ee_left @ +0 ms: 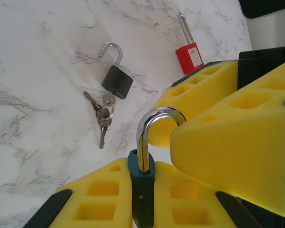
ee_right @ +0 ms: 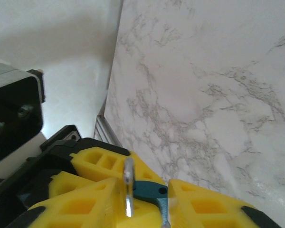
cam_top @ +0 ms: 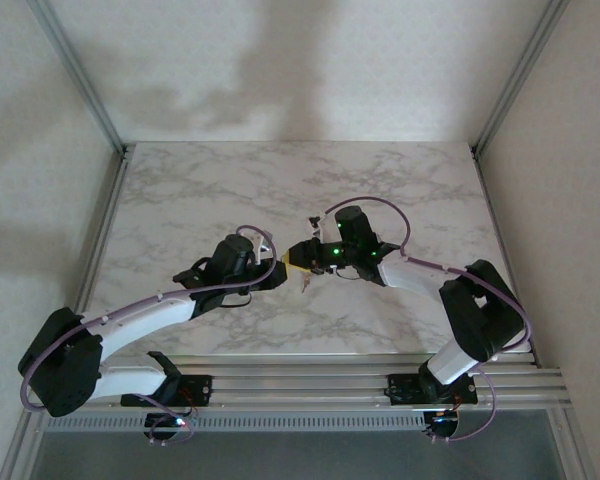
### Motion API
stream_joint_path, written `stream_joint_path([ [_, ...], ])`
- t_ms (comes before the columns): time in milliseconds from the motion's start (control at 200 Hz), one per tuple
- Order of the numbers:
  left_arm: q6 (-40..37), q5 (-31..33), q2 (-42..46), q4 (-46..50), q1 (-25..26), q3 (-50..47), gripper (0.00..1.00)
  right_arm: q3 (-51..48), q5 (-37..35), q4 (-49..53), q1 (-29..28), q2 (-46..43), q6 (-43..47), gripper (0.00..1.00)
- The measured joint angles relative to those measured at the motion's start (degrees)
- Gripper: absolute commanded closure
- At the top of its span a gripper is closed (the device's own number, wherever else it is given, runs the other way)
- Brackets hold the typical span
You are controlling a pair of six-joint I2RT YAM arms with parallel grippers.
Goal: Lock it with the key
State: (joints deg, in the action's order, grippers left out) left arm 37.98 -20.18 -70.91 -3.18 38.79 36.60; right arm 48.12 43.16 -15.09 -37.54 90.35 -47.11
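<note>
A teal padlock (ee_left: 142, 190) stands upright between the yellow pads of my left gripper (ee_left: 142, 202), which is shut on its body. Its silver shackle (ee_left: 145, 137) is raised, with one leg out of the body. My right gripper (ee_right: 165, 209) comes in from the right, and its yellow fingers (ee_left: 228, 142) are open round the top of the shackle. The teal padlock (ee_right: 149, 190) sits just beyond them in the right wrist view. A bunch of keys (ee_left: 102, 118) lies on the marble, apart from both grippers. From above, left gripper (cam_top: 283, 268) and right gripper (cam_top: 302, 256) meet mid-table.
A black padlock (ee_left: 117, 81) with its shackle open lies beside the keys. A red padlock (ee_left: 189, 57) lies further off. The marble table (cam_top: 210, 190) has metal frame posts at its back corners and a rail along its near edge (cam_top: 310, 375).
</note>
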Motion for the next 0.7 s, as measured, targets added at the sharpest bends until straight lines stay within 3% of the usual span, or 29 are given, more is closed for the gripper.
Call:
stream_joint_path([
  [370,-3.1,-7.1,-0.9,-2.5,-0.6,-0.5,1.00,-0.7,-1.0,1.9,-0.3,-4.3,1.1,0.69],
  [701,-3.3,-11.8,-0.6,-3.8,-3.4,-2.9,1.00,-0.7,-1.1,2.1,-0.2,-4.7,1.5,0.78],
])
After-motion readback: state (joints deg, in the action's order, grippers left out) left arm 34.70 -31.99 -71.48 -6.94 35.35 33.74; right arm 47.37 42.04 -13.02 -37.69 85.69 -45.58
